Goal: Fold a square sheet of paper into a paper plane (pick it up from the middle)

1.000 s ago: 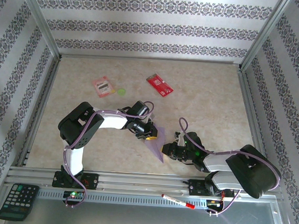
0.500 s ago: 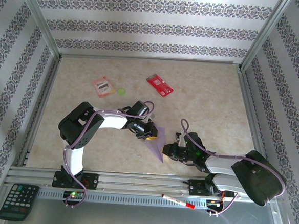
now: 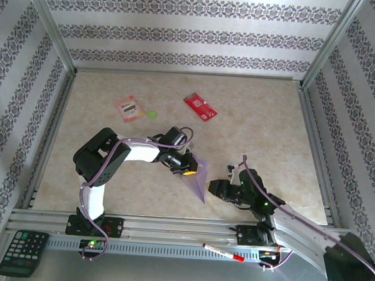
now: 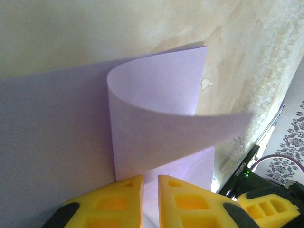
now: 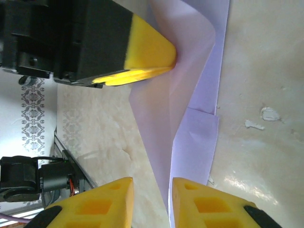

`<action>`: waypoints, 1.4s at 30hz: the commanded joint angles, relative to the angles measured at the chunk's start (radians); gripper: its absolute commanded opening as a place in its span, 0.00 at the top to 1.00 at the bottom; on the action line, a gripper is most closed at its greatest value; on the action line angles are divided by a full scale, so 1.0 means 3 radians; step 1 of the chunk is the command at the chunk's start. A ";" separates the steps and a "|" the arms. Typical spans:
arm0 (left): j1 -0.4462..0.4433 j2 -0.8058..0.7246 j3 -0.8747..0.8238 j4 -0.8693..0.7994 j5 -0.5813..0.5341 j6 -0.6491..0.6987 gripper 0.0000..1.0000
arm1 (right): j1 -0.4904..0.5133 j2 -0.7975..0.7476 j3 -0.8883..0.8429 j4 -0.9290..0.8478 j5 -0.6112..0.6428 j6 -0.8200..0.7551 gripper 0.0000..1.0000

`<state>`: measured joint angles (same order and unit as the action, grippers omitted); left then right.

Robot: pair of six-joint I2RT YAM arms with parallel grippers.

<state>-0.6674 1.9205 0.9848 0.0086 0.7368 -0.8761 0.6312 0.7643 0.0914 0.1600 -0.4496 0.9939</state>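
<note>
The pale lilac sheet of paper [image 3: 199, 180] lies folded into a long pointed shape on the table between both arms. My left gripper [image 3: 188, 169] is shut on its upper edge. In the left wrist view the yellow fingers [image 4: 118, 199] pinch the paper [image 4: 156, 118], and one flap curls up and over. The right wrist view shows the left gripper [image 5: 173, 59] clamped on the paper [image 5: 190, 95], which has an unfolded flap on the right. My right gripper [image 5: 152, 183] is open, with nothing between its fingers. In the top view the right gripper [image 3: 211, 188] is just off the paper's right edge.
A red card [image 3: 200, 106], a pink-red packet [image 3: 129, 108] and a small green disc [image 3: 152, 115] lie farther back. A calculator [image 3: 22, 252] and a red pen [image 3: 221, 251] rest at the near rail. Metal frame rails border the table.
The right arm's elbow has swung down and out to the lower right, stretching the arm. Its gripper has lifted and drawn back off the paper to the right. The left arm and paper have hardly moved.
</note>
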 commanded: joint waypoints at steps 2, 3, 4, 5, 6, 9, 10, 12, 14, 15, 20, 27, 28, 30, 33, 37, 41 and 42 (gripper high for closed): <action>-0.0013 0.0113 -0.0092 -0.0049 -0.0093 0.0036 0.84 | 0.0080 -0.0115 0.0185 -0.0520 0.0203 -0.0189 0.73; -0.0012 0.0115 -0.0097 -0.0051 -0.0094 0.0036 0.84 | 0.0103 -0.0043 0.0240 -0.0530 0.0187 -0.0225 0.75; -0.0008 0.0120 -0.0097 -0.0050 -0.0093 0.0036 0.84 | 0.0145 0.0039 0.0297 -0.0531 0.0185 -0.0256 0.76; -0.0013 0.0126 -0.0095 -0.0048 -0.0094 0.0032 0.84 | 0.0177 0.0132 0.0351 -0.0520 0.0184 -0.0293 0.78; -0.0017 0.0126 -0.0100 -0.0048 -0.0096 0.0036 0.84 | 0.0220 0.0234 0.0421 -0.0508 0.0195 -0.0327 0.78; -0.0011 0.0130 -0.0115 -0.0041 -0.0109 0.0027 0.84 | 0.0339 0.0519 0.0617 -0.0507 0.0234 -0.0426 0.81; -0.0010 0.0133 -0.0115 -0.0031 -0.0107 0.0021 0.84 | 0.0365 0.0627 0.0672 -0.0508 0.0250 -0.0458 0.81; -0.0013 0.0143 -0.0122 -0.0029 -0.0099 0.0013 0.84 | 0.0386 0.0832 0.0757 -0.0493 0.0241 -0.0497 0.82; -0.0013 0.0138 -0.0127 -0.0034 -0.0104 0.0024 0.84 | 0.0408 0.1037 0.0820 -0.0492 0.0195 -0.0560 0.84; -0.0014 0.0142 -0.0132 -0.0030 -0.0104 0.0026 0.84 | 0.0409 0.1107 0.0820 -0.0486 0.0188 -0.0569 0.84; -0.0013 0.0144 -0.0129 -0.0039 -0.0104 0.0025 0.84 | 0.0406 0.1269 0.0914 -0.0477 0.0214 -0.0604 0.86; -0.0010 0.0150 -0.0122 -0.0057 -0.0100 0.0041 0.84 | 0.0415 0.1285 0.0751 -0.0444 0.0213 -0.0549 0.87; -0.0013 0.0149 -0.0122 -0.0057 -0.0104 0.0046 0.84 | 0.0418 0.1282 0.0726 -0.0432 0.0217 -0.0538 0.87; -0.0014 0.0150 -0.0127 -0.0054 -0.0104 0.0039 0.84 | 0.0440 0.1282 0.0699 -0.0415 0.0215 -0.0519 0.87; -0.0010 0.0149 -0.0132 -0.0047 -0.0109 0.0033 0.84 | 0.0469 0.1282 0.0657 -0.0408 0.0239 -0.0501 0.88; -0.0010 0.0150 -0.0138 -0.0041 -0.0112 0.0034 0.84 | 0.0500 0.1299 0.0631 -0.0388 0.0252 -0.0481 0.88; -0.0010 0.0153 -0.0143 -0.0044 -0.0114 0.0036 0.84 | 0.0509 0.1305 0.0617 -0.0401 0.0270 -0.0485 0.88; -0.0011 0.0157 -0.0142 -0.0040 -0.0113 0.0040 0.84 | 0.0505 0.1296 0.0626 -0.0409 0.0278 -0.0491 0.88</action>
<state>-0.6674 1.9205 0.9756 0.0273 0.7403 -0.8761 0.7708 1.1484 0.2916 0.0406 -0.3862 0.8413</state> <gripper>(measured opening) 0.161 0.117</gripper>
